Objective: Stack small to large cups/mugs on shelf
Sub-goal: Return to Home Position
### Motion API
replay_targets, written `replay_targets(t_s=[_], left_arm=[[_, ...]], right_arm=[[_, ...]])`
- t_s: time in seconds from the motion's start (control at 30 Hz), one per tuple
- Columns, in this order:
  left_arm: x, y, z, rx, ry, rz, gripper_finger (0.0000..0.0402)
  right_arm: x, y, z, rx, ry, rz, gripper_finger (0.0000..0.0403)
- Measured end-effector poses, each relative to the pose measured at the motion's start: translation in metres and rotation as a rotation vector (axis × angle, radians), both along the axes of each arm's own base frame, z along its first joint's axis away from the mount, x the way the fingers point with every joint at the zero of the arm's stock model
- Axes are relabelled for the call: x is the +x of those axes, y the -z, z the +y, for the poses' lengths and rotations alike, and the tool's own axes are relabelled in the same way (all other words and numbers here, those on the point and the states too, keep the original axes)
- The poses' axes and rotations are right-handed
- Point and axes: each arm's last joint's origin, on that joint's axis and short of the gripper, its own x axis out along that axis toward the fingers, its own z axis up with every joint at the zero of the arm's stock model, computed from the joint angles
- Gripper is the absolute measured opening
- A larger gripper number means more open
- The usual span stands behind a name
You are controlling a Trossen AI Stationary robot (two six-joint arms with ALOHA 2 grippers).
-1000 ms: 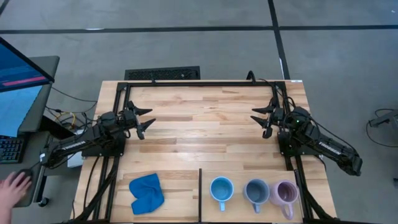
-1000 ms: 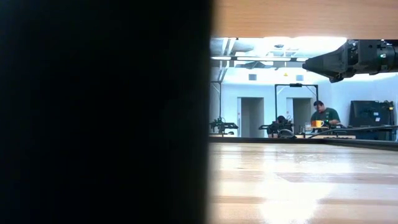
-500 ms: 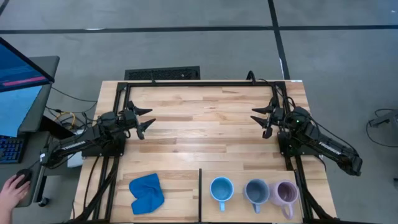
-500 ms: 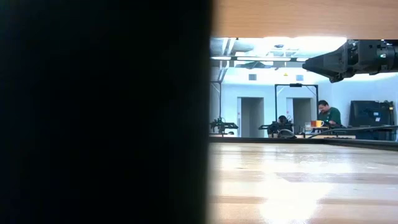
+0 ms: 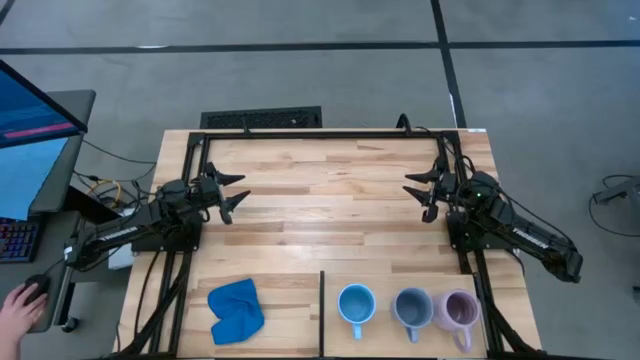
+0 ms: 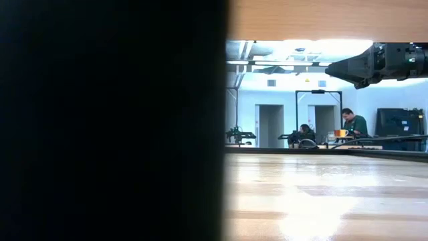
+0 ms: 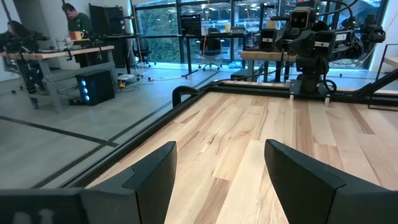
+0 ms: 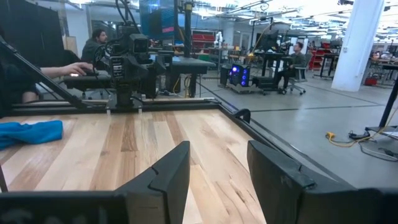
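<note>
Three mugs stand upright in a row on the shelf [image 5: 400, 285] at the near right of the high view: light sky-blue [image 5: 356, 304], grey-blue [image 5: 411, 306], lilac [image 5: 459, 310]. My left gripper [image 5: 234, 192] is open and empty above the table's left side, its fingers pointing toward the table's right. My right gripper [image 5: 418, 193] is open and empty above the right side, its fingers pointing toward the table's left. Both are far from the mugs. The wrist views show open fingers [image 7: 217, 180] [image 8: 217, 171] over bare wood.
A bright blue cloth [image 5: 236, 308] lies on the near-left panel. A black rail [image 5: 321, 310] divides the near panels. A black frame [image 5: 330, 135] rims the table. A person's hand [image 5: 20, 303] rests at a desk beyond the table's left. A dark thing blocks the low view's left half.
Both arms have kept still. The person's hand beyond the table's left has shifted a little toward the near side.
</note>
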Motion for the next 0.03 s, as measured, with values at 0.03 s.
replay_targets(t_s=[0.03], left_arm=[[0.0, -0.0001, 0.0, 0.0, 0.0, 0.0, 0.0235]], right_arm=[[0.0, 0.0, 0.0, 0.0, 0.0, 0.0, 0.0182]])
